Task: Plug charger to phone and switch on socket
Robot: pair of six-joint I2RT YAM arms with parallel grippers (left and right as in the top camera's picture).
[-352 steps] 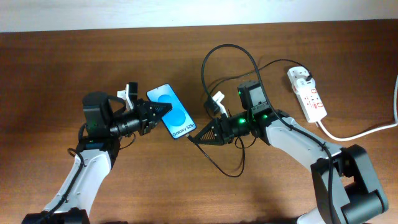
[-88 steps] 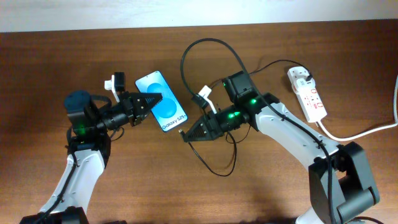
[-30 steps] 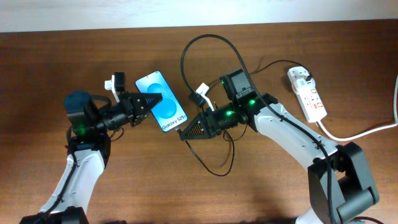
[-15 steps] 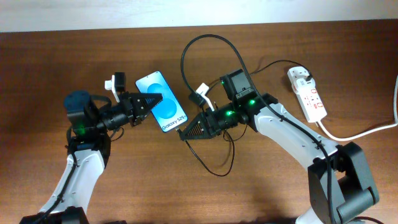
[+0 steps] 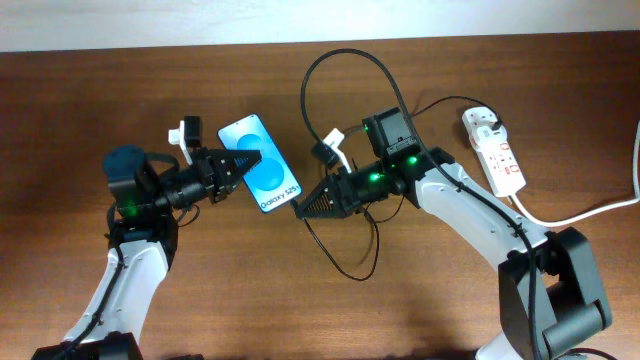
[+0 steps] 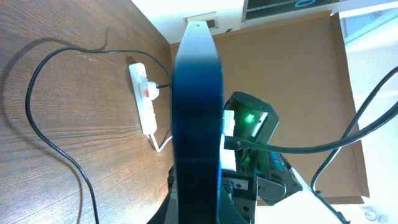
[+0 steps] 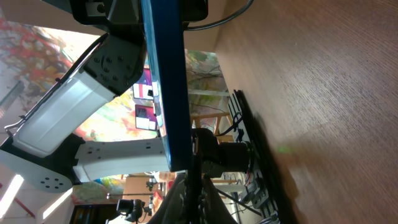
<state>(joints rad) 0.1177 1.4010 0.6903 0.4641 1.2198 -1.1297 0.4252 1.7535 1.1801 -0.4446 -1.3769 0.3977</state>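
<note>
My left gripper (image 5: 243, 163) is shut on the phone (image 5: 262, 175), holding it off the table; its light blue screen with dark "Galaxy" text faces up. In the left wrist view the phone (image 6: 198, 112) shows edge-on as a dark slab. My right gripper (image 5: 304, 210) is shut on the charger's connector end, right at the phone's lower end. In the right wrist view the cable (image 7: 194, 174) runs between the fingers up to the phone's edge (image 7: 166, 87). The black charger cable (image 5: 345, 58) loops back to a plug in the white socket strip (image 5: 494, 152).
The strip's thick white cord (image 5: 590, 208) runs off to the right edge. A slack loop of charger cable (image 5: 350, 270) hangs above the brown wooden table (image 5: 450, 300) below the right arm. The strip also shows in the left wrist view (image 6: 144, 99).
My right gripper has shifted slightly right, and the cable loop above it has changed shape. The left gripper and phone have stayed still over the last second.
</note>
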